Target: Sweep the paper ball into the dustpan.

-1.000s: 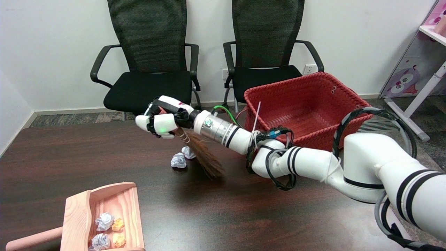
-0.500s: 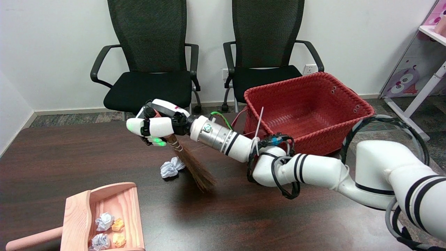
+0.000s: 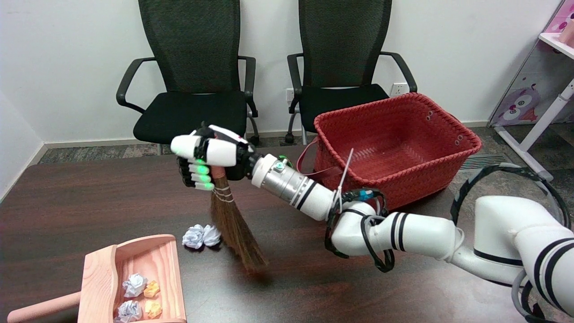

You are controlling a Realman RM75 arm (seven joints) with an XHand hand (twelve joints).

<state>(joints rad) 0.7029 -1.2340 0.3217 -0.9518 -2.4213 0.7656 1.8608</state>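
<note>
- Two white paper balls [image 3: 201, 235] lie touching each other on the dark table [image 3: 89, 202], just beside the far right corner of the pink wooden dustpan [image 3: 154, 260], not yet inside it.
- Four crumpled balls, white and orange, already sit in the dustpan, toward its near end.
- Wrapped tight round the top of the small broom [image 3: 232, 224], the right hand [image 3: 207, 157] has its fingers curled about the handle and holds nothing else.
- Brown bristles hang down and to the right, their left edge touching the balls and their tips meeting the table nearer the camera.
- Risk, as I judge it: the pair sits off the corner of the dustpan's mouth, so a push straight left could send them past the far wall instead of in.
- Light paper may also split apart or roll round the bristle edge, leaving one ball behind.
- Too hard a stroke could strike the dustpan's rim and shove it, since nothing holds it down.
- Well to the right, at the table's far edge, stands a red woven basket [image 3: 466, 148], clear of the stroke.
</note>
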